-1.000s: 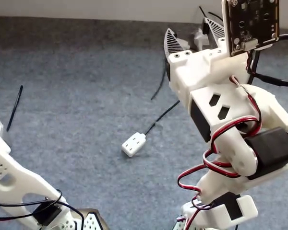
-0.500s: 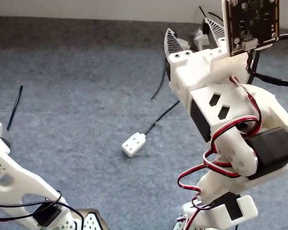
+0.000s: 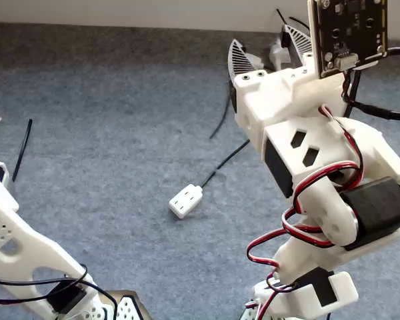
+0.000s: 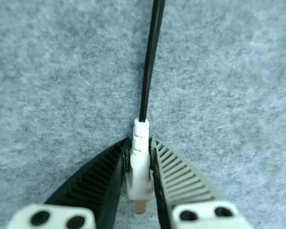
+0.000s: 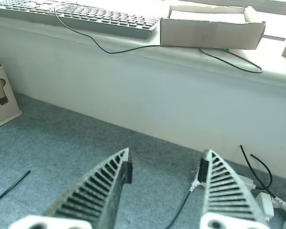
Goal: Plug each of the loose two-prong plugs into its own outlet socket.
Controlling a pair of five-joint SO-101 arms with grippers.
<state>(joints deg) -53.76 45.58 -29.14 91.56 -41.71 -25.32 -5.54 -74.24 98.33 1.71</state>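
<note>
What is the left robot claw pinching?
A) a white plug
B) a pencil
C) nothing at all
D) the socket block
A: in the left wrist view the left gripper is shut on a white plug, with its black cord running away over the carpet.

We record a white plug [image 4: 139,164] on a black cord [image 4: 150,57], a white outlet block [image 3: 186,201], and mottled blue-grey carpet [image 3: 107,93] throughout.
</note>
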